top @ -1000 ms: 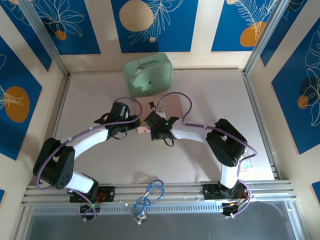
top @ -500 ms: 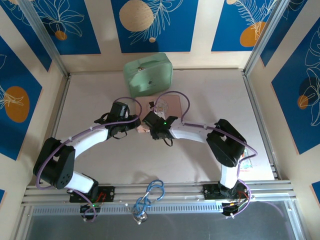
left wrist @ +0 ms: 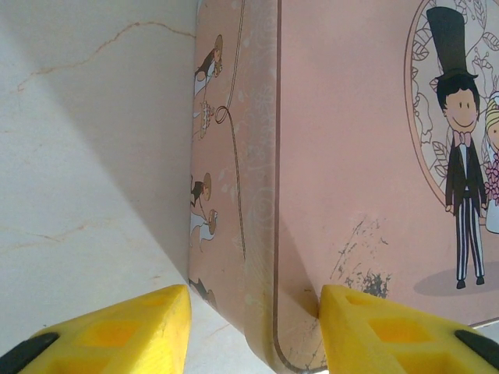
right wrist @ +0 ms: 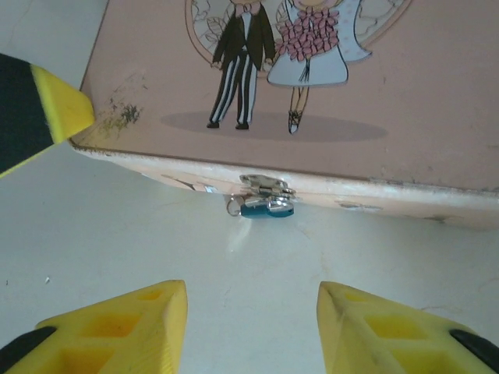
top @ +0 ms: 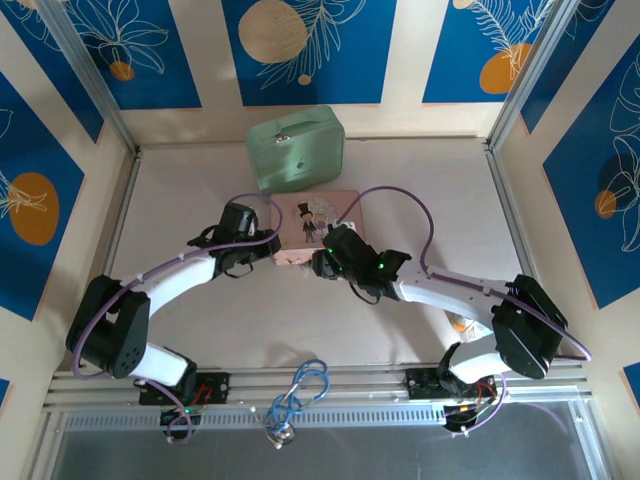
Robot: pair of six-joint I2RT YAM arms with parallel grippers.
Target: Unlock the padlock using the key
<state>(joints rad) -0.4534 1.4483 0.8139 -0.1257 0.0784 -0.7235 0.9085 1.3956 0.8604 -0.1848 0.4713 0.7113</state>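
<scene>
I see a pale tabletop with a flat pink metal box near its middle. The lid bears a cartoon groom in a top hat and a bride with a bouquet. Beyond the pink box, at the far side of the table, sits a mint-green rounded case.

The tiny blue padlock with a silvery top hangs from the small metal clasp in the middle of the pink box's near wall. It lies on its side, low against the tabletop, and a small silvery ring is just to its left.

My left gripper is at the pink box's near left corner. Its yellow fingers are spread wide with the corner between them. One finger is out over the table, apart from the box's left wall. The other is against the scuffed lid.

My right gripper hangs over bare table on the near side of the box and points at the padlock. Its jaws are wide apart with nothing between them.
</scene>
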